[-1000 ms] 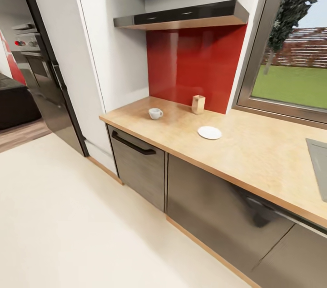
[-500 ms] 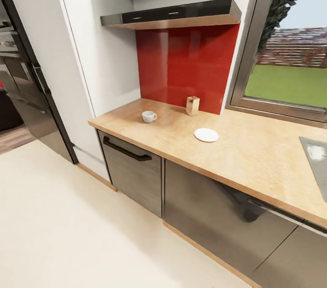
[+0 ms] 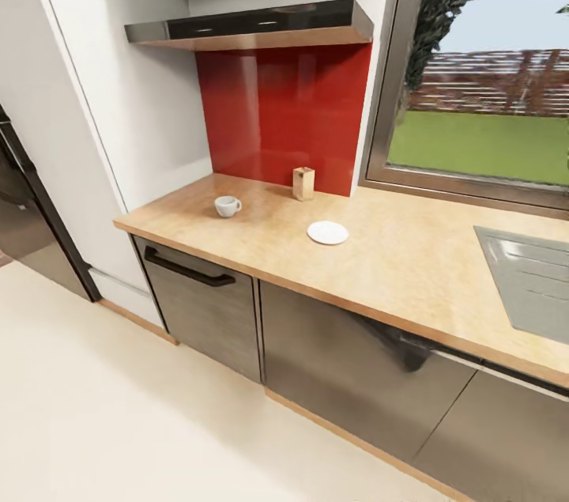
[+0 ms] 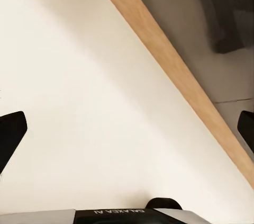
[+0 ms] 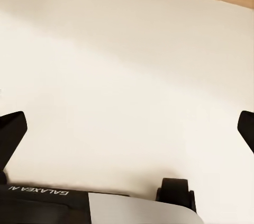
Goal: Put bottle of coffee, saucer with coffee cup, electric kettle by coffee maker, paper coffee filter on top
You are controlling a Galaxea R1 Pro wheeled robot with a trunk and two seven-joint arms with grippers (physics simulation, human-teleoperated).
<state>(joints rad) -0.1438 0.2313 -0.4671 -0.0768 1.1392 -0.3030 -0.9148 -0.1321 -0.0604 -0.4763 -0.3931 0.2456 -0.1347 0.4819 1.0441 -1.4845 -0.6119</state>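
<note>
Cream floor [image 4: 95,102] lies under both downward-pointing grippers, left gripper [image 4: 127,128] and right gripper [image 5: 127,128], fingers spread wide, grasping nothing

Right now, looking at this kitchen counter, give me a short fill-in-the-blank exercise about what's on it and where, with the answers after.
1. The white coffee cup stands on the countertop, not on the ____.
2. The wall behind the small tan box is coloured ____.
3. The saucer lies between the cup and the ____ set into the counter.
4. Both grippers hang with fingers apart above the ____.

Missing words: saucer; red; sink; floor
</note>
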